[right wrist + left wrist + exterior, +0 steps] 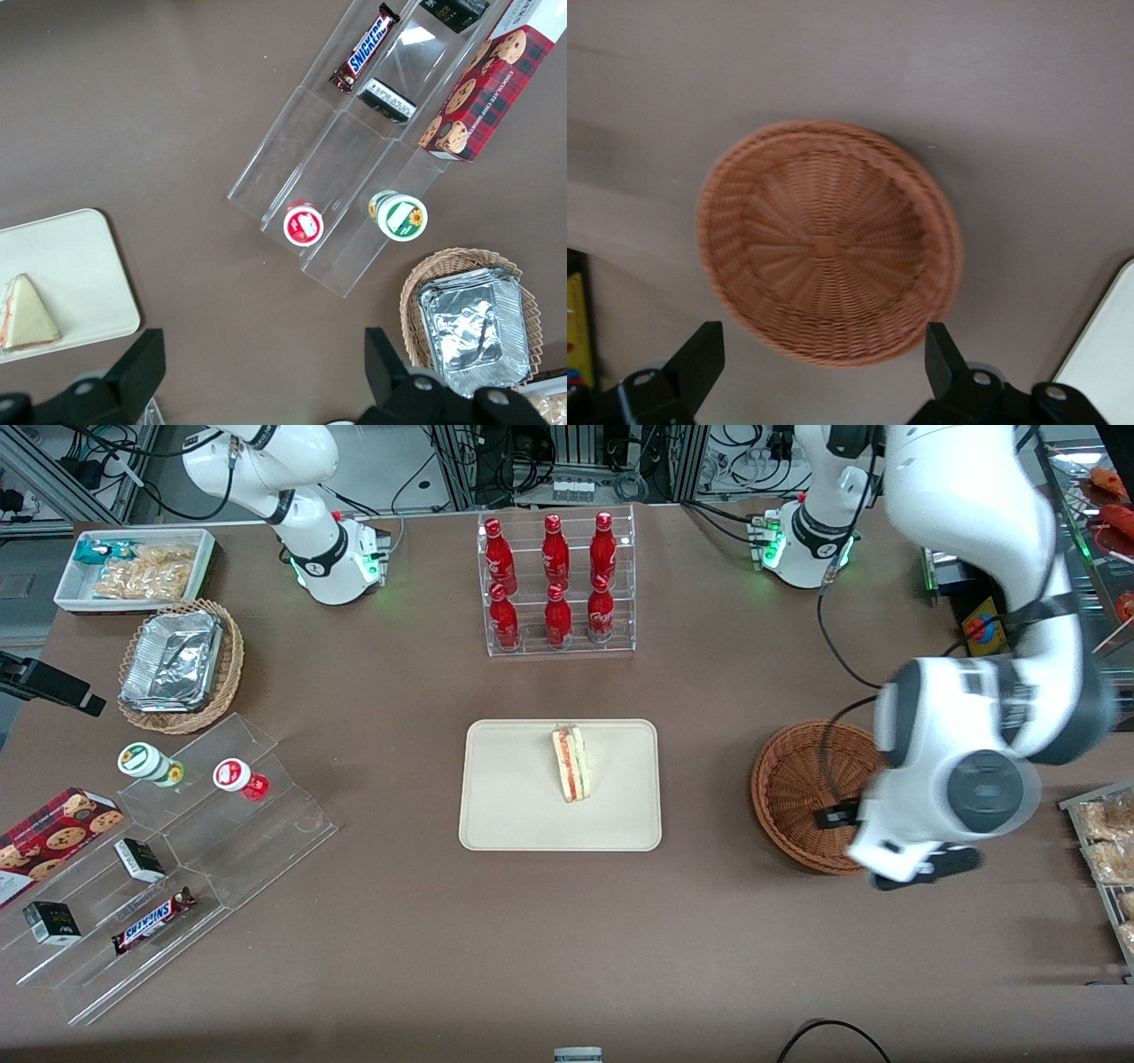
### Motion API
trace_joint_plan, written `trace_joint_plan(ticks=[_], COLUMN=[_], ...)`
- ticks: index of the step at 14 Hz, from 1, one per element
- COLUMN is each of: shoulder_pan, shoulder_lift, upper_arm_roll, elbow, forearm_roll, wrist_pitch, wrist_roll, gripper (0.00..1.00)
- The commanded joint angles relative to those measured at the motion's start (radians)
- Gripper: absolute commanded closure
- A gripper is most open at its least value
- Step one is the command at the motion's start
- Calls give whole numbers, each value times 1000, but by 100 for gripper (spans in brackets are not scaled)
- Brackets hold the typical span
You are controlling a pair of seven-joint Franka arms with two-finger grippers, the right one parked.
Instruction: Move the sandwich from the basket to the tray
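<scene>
One sandwich lies on the tray at the table's middle — toward the parked arm's end from my gripper, long axis running near-to-far. My gripper hangs above the bare basket, fingers spread — holding nothing.

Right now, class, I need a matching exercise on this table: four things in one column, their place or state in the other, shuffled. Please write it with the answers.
Things:
1. sandwich
2. basket
3. gripper
4. tray

States:
A. empty
B. open, above the basket
C. lying on the tray
D. nearer the front camera than the bottle rack

Pairs: 1-C, 2-A, 3-B, 4-D
</scene>
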Motion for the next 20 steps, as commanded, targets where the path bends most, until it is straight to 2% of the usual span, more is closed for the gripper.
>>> trace_joint_plan(ticks=[1, 3, 4, 7, 9, 11, 16, 17, 18, 20], shoulder_pan=[-17, -17, -17, -21, -20, -23, -37, -25, 27, 286], shoulder_lift=[-47, -64, -67, -91, -129, -151, -180, -226, -264, -346], upper_arm_roll=[120, 148, 149, 145, 148, 177, 178, 157, 73, -251], elbow=[-30, -30, -27, -9, -16, -13, -6, -15, -26, -36], forearm_roll=[-62, -74, -105, -125, -171, -115, -85, -52, -11, 95], wrist_pitch=[-70, -86, -86, -86, -107, -243, -259, -250, -244, -245], wrist_roll=[193, 235, 227, 230, 235, 212, 215, 213, 215, 210], gripper=[0, 0, 0, 0, 0, 0, 0, 0, 0, 0])
